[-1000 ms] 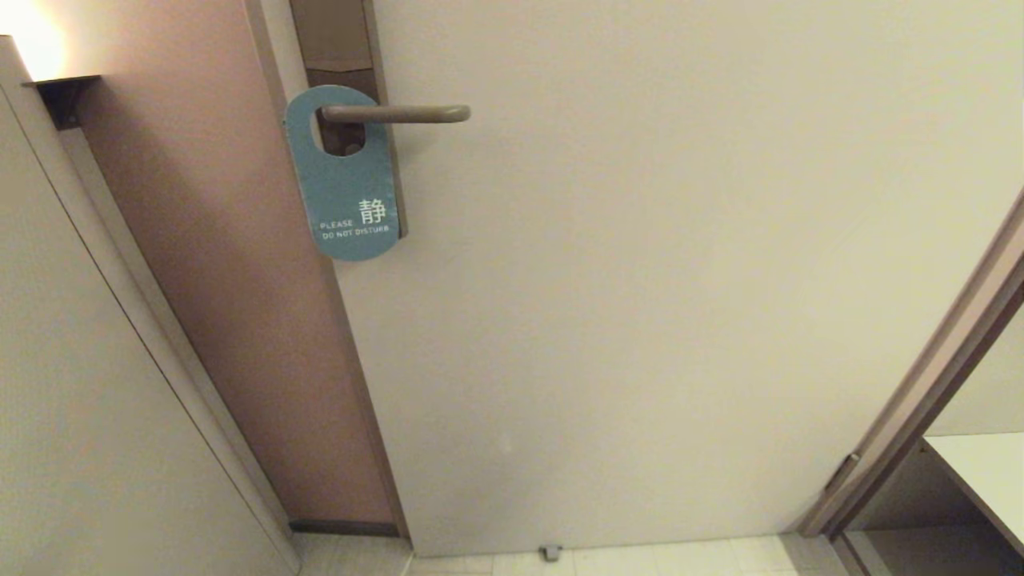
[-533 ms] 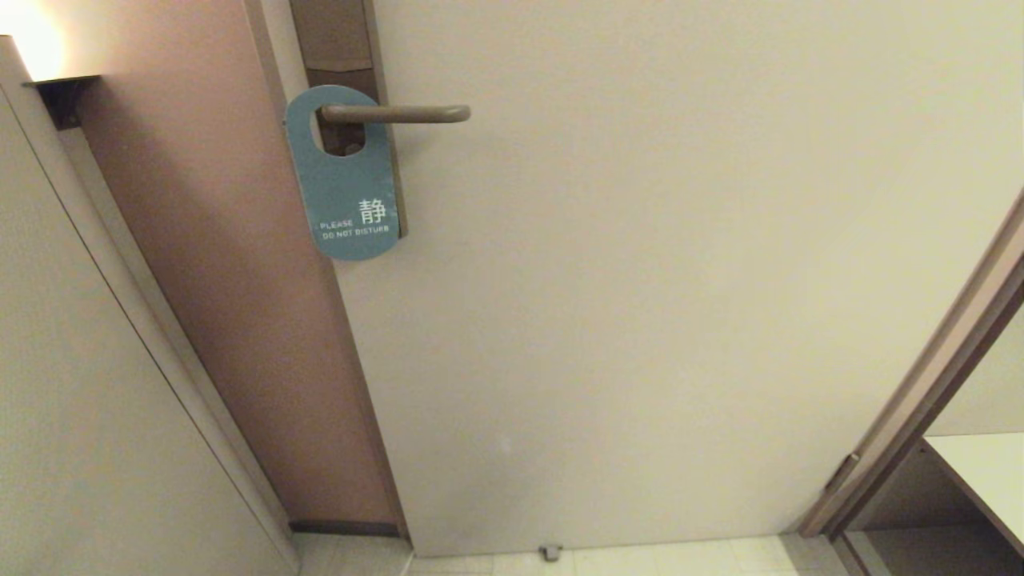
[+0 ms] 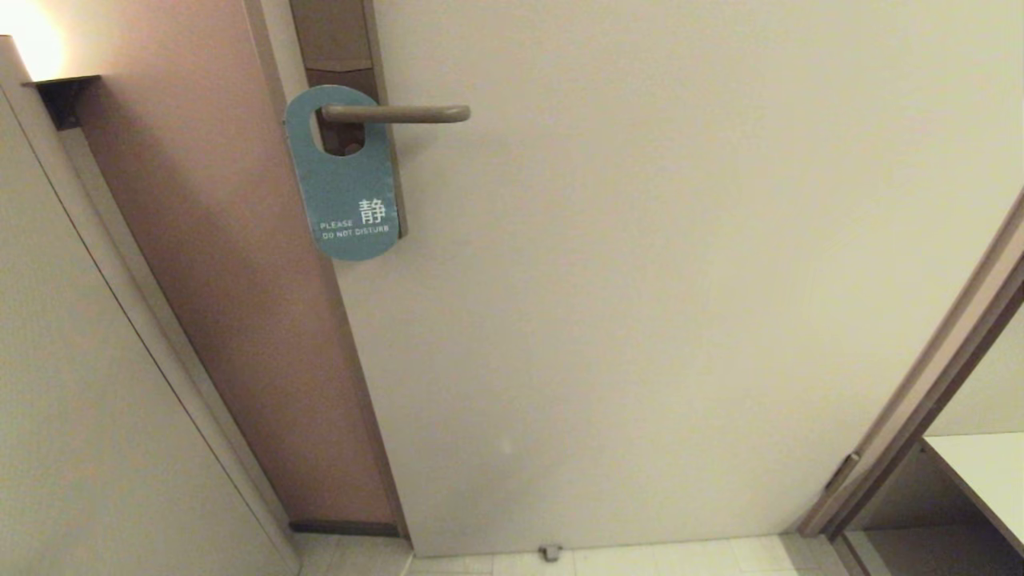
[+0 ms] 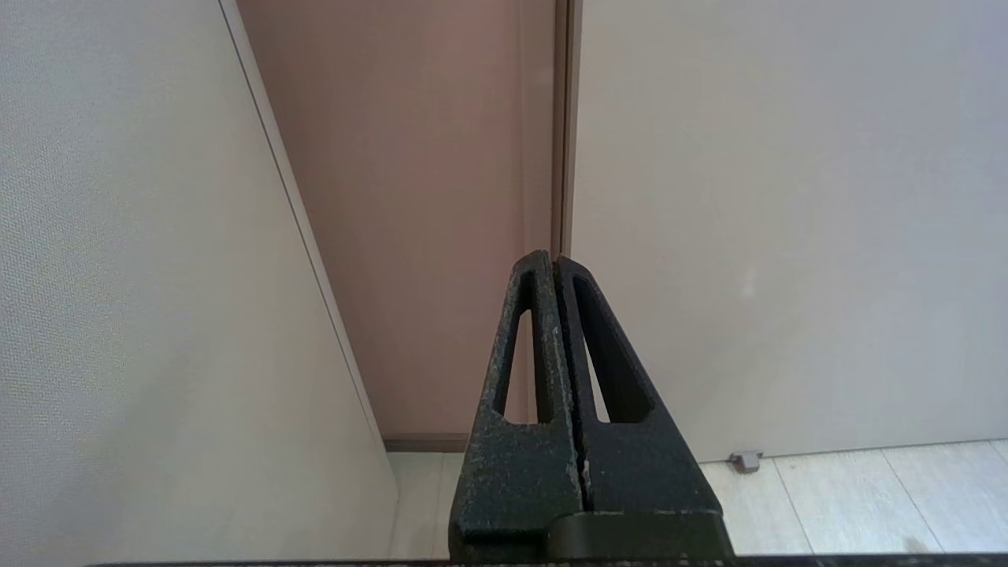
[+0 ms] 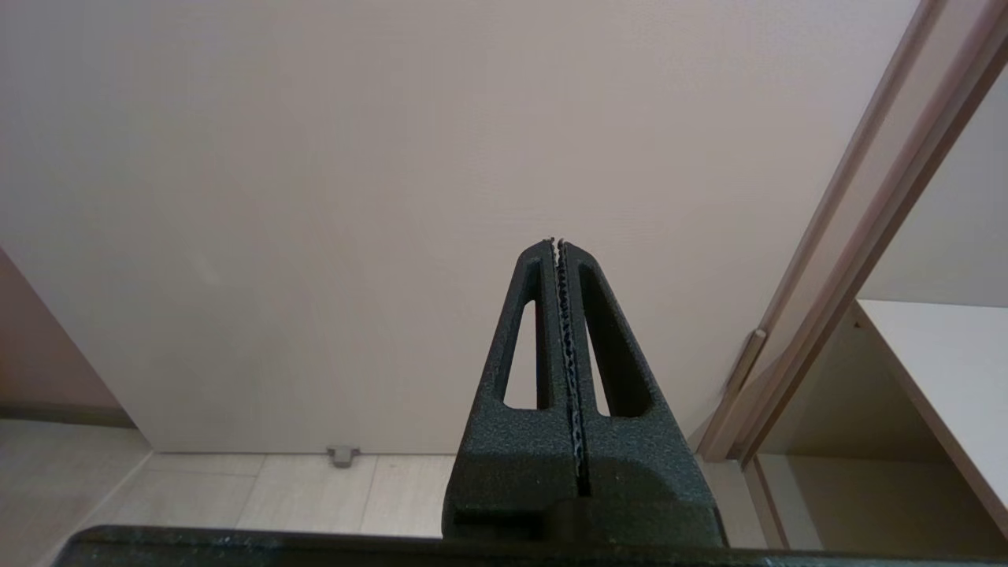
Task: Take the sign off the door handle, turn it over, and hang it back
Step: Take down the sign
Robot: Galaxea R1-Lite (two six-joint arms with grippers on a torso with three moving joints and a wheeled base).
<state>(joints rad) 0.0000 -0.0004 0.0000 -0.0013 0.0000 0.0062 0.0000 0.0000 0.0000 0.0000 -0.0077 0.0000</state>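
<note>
The sign (image 3: 346, 192) hangs by its oval hole on the door handle (image 3: 396, 114), teal face out, reading "PLEASE DO NOT DISTURB". The handle is a slim bronze lever on a tall brown plate (image 3: 332, 40), high in the head view. Neither arm shows in the head view. My left gripper (image 4: 553, 260) is shut with nothing in it, low down and pointing at the door's edge near the floor. My right gripper (image 5: 557, 244) is shut and empty too, facing the lower part of the door (image 5: 394, 197). Sign and handle are out of both wrist views.
The pale door (image 3: 680, 280) fills the middle. A reddish-brown panel (image 3: 232, 280) and a pale wall (image 3: 72, 400) stand to its left. A door frame (image 3: 928, 384) and a white shelf (image 3: 988, 472) lie to the right. A small doorstop (image 3: 550, 552) sits on the tiled floor.
</note>
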